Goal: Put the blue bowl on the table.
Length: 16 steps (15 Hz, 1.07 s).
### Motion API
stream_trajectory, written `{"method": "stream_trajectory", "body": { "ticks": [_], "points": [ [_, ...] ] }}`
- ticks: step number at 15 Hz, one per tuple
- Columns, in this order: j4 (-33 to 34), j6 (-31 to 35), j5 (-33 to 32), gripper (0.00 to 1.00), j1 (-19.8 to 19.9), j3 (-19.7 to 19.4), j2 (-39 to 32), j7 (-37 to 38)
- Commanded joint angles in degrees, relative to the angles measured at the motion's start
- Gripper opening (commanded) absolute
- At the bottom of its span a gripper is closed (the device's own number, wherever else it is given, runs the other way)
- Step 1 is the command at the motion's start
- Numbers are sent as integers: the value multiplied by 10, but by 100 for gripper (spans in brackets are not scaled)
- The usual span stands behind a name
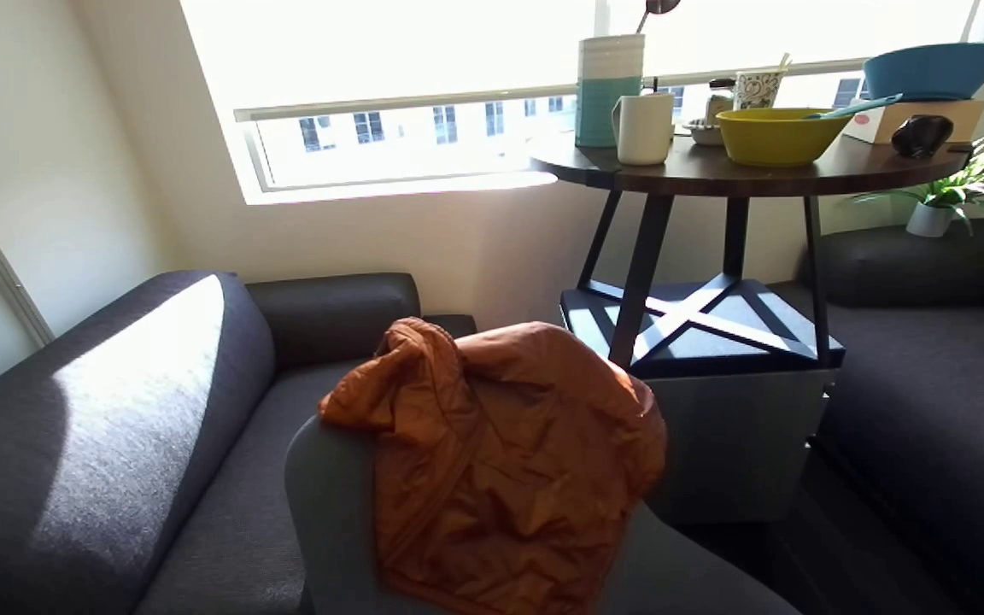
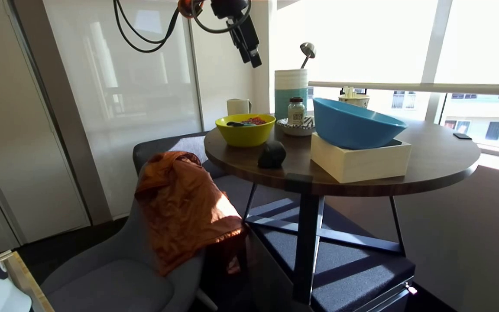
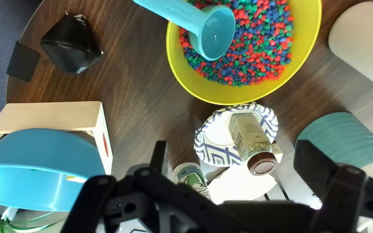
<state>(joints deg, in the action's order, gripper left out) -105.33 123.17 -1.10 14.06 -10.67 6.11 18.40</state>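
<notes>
"So, where is the blue bowl (image 3: 40, 150) seen?"
"At lower left in the wrist view; it is propped, tilted, on the box (image 3: 50, 114), which is set on the table (image 3: 138, 84)."
"And the end effector (image 3: 230, 155)?"
"It is spread wide along the bottom of that frame."
"What is shown at upper centre?"
"The yellow bowl (image 3: 231, 94), in which a scoop (image 3: 204, 30) is laid on coloured bits (image 3: 254, 58)."

There sits the yellow bowl (image 2: 245, 136), light-blue scoop (image 3: 197, 25) in its red, green and blue pellets (image 3: 249, 63), while a brown-capped jar (image 3: 250, 139) stands in the patterned dish (image 3: 218, 137) just beside, and an orange jacket (image 1: 518, 470) hangs over a grey chair (image 2: 111, 284)!
</notes>
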Motion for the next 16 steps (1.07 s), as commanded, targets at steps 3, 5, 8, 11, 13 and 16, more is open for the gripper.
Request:
{"method": "stream_trajectory", "body": {
  "ticks": [3, 5, 8, 11, 13, 16],
  "points": [
    [40, 83, 6, 100, 17, -48, -41, -118],
    [57, 113, 7, 100, 30, -72, -65, -182],
    [85, 132, -13, 100, 50, -94, -112, -247],
    [54, 122, 1, 100, 50, -90, -85, -225],
    [54, 122, 1, 100, 48, -87, -83, -224],
    [56, 120, 25, 100, 55, -87, -87, -343]
  ]
}}
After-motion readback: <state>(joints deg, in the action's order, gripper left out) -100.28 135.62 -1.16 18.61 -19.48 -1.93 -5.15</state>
